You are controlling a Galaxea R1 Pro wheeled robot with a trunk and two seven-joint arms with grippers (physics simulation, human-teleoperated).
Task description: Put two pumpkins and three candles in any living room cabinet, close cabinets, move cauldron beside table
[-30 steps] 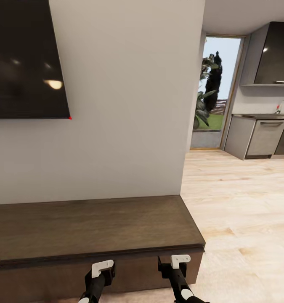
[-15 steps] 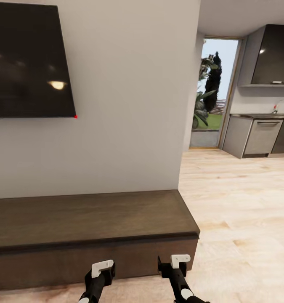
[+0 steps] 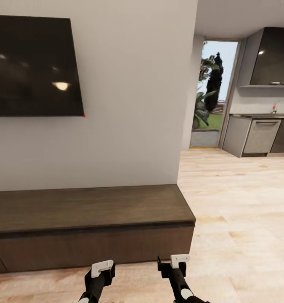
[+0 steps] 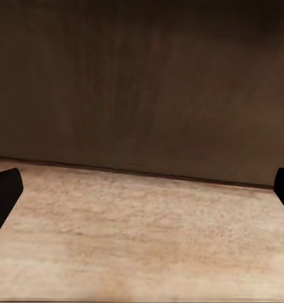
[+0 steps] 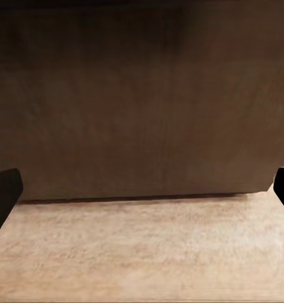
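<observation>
I am looking at the long, low dark-brown wooden cabinet (image 3: 87, 223), which is sitting against the pale wall straight ahead of both grippers, its flat top bare and its handleless drawer fronts flush, so I am judging it closed. In the wrist views that same dark front (image 4: 142, 82) is standing just beyond the fingertips, with a strip of pale wood-plank floor (image 3: 242, 210) between tool and cabinet.

The left gripper (image 3: 103, 266) and right gripper (image 3: 179, 260) are hanging low in front of me, both spread wide and carrying nothing; the dark fingertips (image 5: 3, 192) are showing at opposite edges of each wrist picture with only floor between them.

Compared with a second ago, the whole view is shifting: the cabinet is sliding farther from the grippers, more floor is opening below it, and the black wall-mounted screen (image 3: 32, 67) up to the left of the left gripper is coming further into frame. I am reading that as the base backing away. With empty grippers and a closed cabinet, I am taking this as pulling off to fetch the next item. The grey kitchen units (image 3: 259, 134) are lying well off beyond the right gripper.
</observation>
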